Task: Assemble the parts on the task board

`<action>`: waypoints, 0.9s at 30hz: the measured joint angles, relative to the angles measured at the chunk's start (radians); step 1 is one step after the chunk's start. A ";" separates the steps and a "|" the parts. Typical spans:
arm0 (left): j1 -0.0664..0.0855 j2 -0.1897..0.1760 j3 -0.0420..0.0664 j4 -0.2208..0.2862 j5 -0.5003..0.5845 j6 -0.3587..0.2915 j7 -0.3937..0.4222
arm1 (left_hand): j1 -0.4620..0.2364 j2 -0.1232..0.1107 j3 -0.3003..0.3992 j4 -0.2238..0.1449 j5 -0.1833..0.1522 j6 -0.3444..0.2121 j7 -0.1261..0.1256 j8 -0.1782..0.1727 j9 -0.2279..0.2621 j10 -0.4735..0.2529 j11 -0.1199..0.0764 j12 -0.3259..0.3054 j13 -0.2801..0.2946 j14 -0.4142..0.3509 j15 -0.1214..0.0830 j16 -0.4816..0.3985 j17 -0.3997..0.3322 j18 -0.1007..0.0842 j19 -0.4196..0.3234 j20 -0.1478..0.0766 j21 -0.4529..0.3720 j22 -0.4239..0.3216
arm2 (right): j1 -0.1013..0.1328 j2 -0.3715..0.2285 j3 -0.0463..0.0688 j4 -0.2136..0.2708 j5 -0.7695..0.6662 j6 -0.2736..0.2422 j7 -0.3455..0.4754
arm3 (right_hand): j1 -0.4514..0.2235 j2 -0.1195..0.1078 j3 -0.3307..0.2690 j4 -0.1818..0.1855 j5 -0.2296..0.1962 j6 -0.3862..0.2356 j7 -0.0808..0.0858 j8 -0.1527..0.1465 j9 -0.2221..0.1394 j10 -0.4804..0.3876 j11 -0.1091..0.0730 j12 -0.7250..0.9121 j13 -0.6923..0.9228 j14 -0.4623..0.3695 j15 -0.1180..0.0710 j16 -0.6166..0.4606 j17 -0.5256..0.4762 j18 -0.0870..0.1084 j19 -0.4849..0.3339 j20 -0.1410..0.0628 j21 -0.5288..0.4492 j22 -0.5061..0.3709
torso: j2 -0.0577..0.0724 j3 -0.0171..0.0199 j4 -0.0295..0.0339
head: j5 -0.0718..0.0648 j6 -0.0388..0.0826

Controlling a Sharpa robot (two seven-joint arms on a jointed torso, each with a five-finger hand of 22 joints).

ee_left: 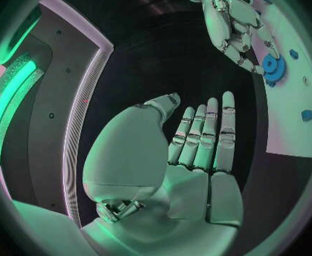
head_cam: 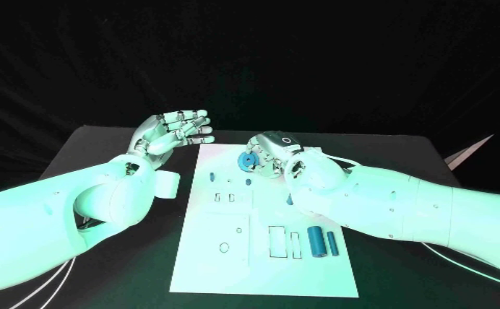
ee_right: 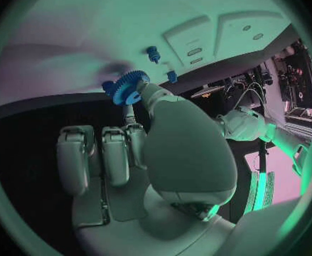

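- The left hand (head_cam: 175, 130) hovered above the desk (head_cam: 104, 151) just off the board's far left corner, palm sideways, its fingers (ee_left: 207, 135) straight, side by side and holding nothing.
- The board (head_cam: 235, 211) lay flat in the middle of the desk, long side running away from the robot.
- Two small blue pegs (head_cam: 212, 176) stood near the board's far end, to the left of the right hand; the right wrist view showed them (ee_right: 153, 54) upright and apart from each other.
- White rectangular pockets (head_cam: 224, 197) sat further toward the robot, and a rectangular outline (head_cam: 276, 241) lay near the board's near end.
- Two blue cylinders (head_cam: 316, 241) lay side by side just right of that outline, their long axes along the board, the left one thicker.
- The right hand (head_cam: 279, 156) was over the board's far end, pinching a blue gear (head_cam: 248, 160) between thumb and a finger, the other fingers curled beside it.
- In the right wrist view the gear (ee_right: 130, 87) sat at the thumb tip, close to the board surface and near the pegs; whether it touched the board could not be told.
- The left wrist view showed the gear (ee_left: 273, 68) at the right hand's fingertips, against the white board (ee_left: 291, 131).
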 measured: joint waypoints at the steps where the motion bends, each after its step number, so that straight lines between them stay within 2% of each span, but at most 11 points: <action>1: 0.000 0.000 0.000 0.000 0.000 0.000 0.000 | 0.000 0.000 0.000 0.000 0.000 0.000 0.000 0.000 0.000 0.000 0.000 0.000 0.000 0.000 0.000 0.000 0.000 0.000 0.000 0.000 0.000 0.000 | 0.000 0.003 0.000 -0.003 0.000 0.001 -0.001 | 0.000 0.000 0.000 0.000 0.000 0.000 0.000 0.000 0.000 0.000 0.000 0.000 0.000 0.000 0.000 0.000 0.000 0.000 0.000 0.000 0.000 0.000 | 0.000 0.0000 0.0000 | 0.000 0.000; 13: 0.000 0.003 0.000 -0.001 0.000 0.000 -0.001 | 0.000 0.000 0.000 0.000 0.000 0.000 0.000 0.000 0.000 0.000 0.000 0.000 0.000 0.000 0.000 0.000 0.003 0.000 0.000 0.000 0.000 0.000 | -0.009 0.046 -0.002 -0.059 -0.027 0.000 -0.013 | 0.000 0.000 0.000 0.000 0.000 0.000 0.000 0.000 0.000 0.000 0.000 0.000 0.000 0.000 0.000 0.000 0.000 0.000 0.000 0.000 0.000 0.000 | 0.000 0.0012 -0.0004 | 0.005 0.000; 16: 0.000 0.003 0.000 -0.001 0.000 0.000 -0.001 | 0.000 0.000 0.000 0.000 0.000 0.000 0.000 0.000 0.000 0.000 0.000 0.000 0.000 0.000 0.000 0.000 0.003 0.000 0.000 0.000 0.000 0.000 | -0.009 0.050 -0.002 -0.066 -0.040 -0.004 -0.017 | 0.000 0.000 0.000 0.000 0.000 0.000 0.000 0.000 0.000 0.000 0.000 0.000 0.000 0.000 0.000 0.000 0.000 0.000 0.000 0.000 0.000 0.000 | 0.000 0.0015 -0.0005 | 0.005 0.000; 18: 0.000 0.003 0.000 -0.001 0.000 0.000 -0.002 | 0.000 0.000 0.000 0.000 0.000 0.000 0.000 0.000 0.000 0.000 0.000 0.000 0.000 0.000 0.000 0.000 0.003 0.000 0.000 0.000 0.000 0.000 | -0.009 0.052 -0.002 -0.070 -0.045 -0.004 -0.018 | -0.013 -0.013 0.016 -0.010 0.000 0.007 0.001 0.000 0.001 0.000 0.000 0.000 0.000 0.000 0.000 0.000 0.000 0.000 0.000 0.000 0.000 0.000 | 0.000 0.0016 -0.0008 | 0.006 0.000; 27: 0.000 0.004 0.000 -0.001 0.000 0.001 -0.002 | 0.000 0.000 0.000 0.000 0.000 0.000 0.000 0.000 0.000 0.000 0.000 0.000 0.000 0.000 0.000 0.000 0.003 0.000 0.000 0.000 0.000 0.000 | -0.011 0.068 -0.002 -0.083 -0.048 0.004 -0.019 | -0.013 -0.013 0.018 -0.012 0.000 0.010 0.001 0.000 0.001 0.000 0.000 0.000 0.000 0.000 0.000 0.000 0.000 0.000 0.000 0.000 0.000 0.000 | 0.000 0.0025 -0.0023 | 0.007 -0.001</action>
